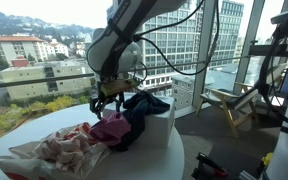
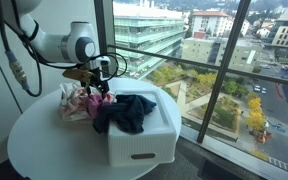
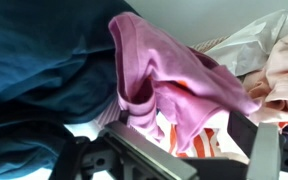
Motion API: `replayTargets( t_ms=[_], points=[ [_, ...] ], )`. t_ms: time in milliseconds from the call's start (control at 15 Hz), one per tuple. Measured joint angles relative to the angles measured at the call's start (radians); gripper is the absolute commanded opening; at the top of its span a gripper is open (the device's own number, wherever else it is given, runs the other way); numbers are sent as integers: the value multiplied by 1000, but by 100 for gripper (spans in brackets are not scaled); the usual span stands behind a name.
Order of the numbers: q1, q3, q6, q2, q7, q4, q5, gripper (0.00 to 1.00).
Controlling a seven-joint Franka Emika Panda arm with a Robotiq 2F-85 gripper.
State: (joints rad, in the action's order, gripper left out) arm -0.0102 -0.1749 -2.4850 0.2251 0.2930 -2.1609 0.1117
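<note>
My gripper (image 1: 108, 100) hangs open just above a magenta-pink garment (image 1: 110, 129), which lies at the edge of a white laundry basket (image 1: 162, 128). In the wrist view the pink garment (image 3: 159, 75) fills the space between the spread fingers (image 3: 179, 138), with an orange-and-white striped cloth (image 3: 184, 135) under it. A dark blue garment (image 2: 124, 113) is draped over the basket (image 2: 144, 140), next to the pink one (image 2: 105, 98). The gripper (image 2: 102, 86) is just off the basket's side edge.
A pile of pale pink and white clothes (image 1: 59, 150) lies on the round white table (image 2: 44, 150) beside the basket. Floor-to-ceiling windows (image 2: 204, 60) stand close behind. A wooden chair (image 1: 229, 105) and camera stands are to one side.
</note>
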Motion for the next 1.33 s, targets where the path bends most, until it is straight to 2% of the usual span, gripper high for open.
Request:
replayTargets(
  t_ms=[400,933,1333],
  points=[
    [73,60,54,17,-52,-20,12,100],
    [141,38,57,75,-191,-28,11,100],
    [160,42,34,156,-248,-15,44,100]
  ],
)
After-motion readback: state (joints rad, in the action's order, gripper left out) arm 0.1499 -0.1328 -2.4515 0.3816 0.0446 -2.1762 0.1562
